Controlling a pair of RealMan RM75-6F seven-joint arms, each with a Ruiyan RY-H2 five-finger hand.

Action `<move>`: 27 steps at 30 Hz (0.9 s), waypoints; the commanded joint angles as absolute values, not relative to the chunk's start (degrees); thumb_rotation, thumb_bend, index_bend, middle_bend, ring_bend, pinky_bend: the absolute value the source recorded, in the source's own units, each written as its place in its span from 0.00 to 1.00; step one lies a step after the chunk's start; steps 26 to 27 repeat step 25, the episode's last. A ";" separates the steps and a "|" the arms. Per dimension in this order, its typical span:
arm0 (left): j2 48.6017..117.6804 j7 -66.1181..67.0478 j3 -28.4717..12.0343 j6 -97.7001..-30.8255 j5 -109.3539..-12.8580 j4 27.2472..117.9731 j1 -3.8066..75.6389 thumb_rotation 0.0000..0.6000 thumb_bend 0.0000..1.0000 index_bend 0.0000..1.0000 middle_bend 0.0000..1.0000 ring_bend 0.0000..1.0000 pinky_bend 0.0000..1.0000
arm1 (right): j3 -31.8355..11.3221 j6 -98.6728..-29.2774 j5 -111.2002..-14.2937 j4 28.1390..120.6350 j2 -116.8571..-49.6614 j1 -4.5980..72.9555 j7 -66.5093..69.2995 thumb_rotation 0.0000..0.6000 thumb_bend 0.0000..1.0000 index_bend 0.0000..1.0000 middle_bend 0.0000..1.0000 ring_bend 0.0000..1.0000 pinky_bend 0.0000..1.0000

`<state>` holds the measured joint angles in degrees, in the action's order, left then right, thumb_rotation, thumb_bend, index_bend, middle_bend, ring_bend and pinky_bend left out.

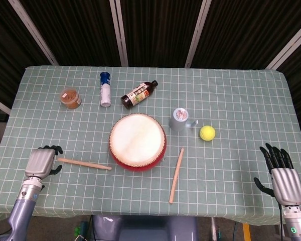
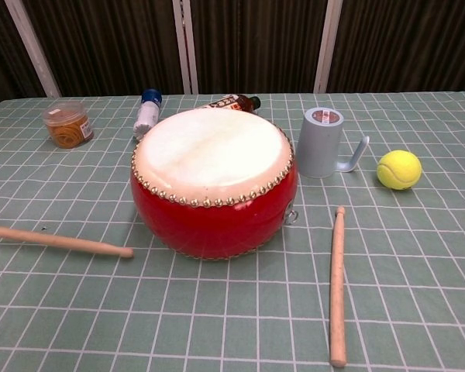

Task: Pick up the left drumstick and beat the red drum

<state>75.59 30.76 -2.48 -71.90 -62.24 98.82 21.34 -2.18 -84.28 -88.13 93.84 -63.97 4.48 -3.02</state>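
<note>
The red drum with its pale skin stands mid-table, also close in the chest view. The left drumstick lies flat on the cloth left of the drum, its tip near the drum's base. My left hand sits at the stick's outer end with its dark fingers spread apart, and the stick shows beside it rather than inside it. A second drumstick lies right of the drum. My right hand hovers at the table's front right corner, fingers apart and holding nothing.
At the back stand an orange jar, a white tube with a blue cap and a brown bottle lying on its side. A grey cup and a yellow tennis ball sit right of the drum.
</note>
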 commanded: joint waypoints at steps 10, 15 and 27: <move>69.02 22.11 -2.33 -78.43 -70.43 105.20 17.17 1.00 0.13 0.02 0.07 0.06 0.14 | -2.20 -84.24 -88.01 93.65 -63.90 4.49 -3.32 1.00 0.32 0.00 0.00 0.00 0.04; 66.03 14.09 -0.08 -84.59 -79.24 104.10 13.04 1.00 0.11 0.00 0.00 0.00 0.05 | -2.05 -84.09 -87.92 93.73 -63.82 4.43 -3.85 1.00 0.32 0.00 0.00 0.00 0.04; 62.14 6.15 4.33 -93.99 -87.79 98.75 5.30 1.00 0.04 0.00 0.00 0.00 0.00 | -2.18 -85.03 -88.80 93.15 -64.18 4.40 -4.34 1.00 0.32 0.00 0.00 0.00 0.04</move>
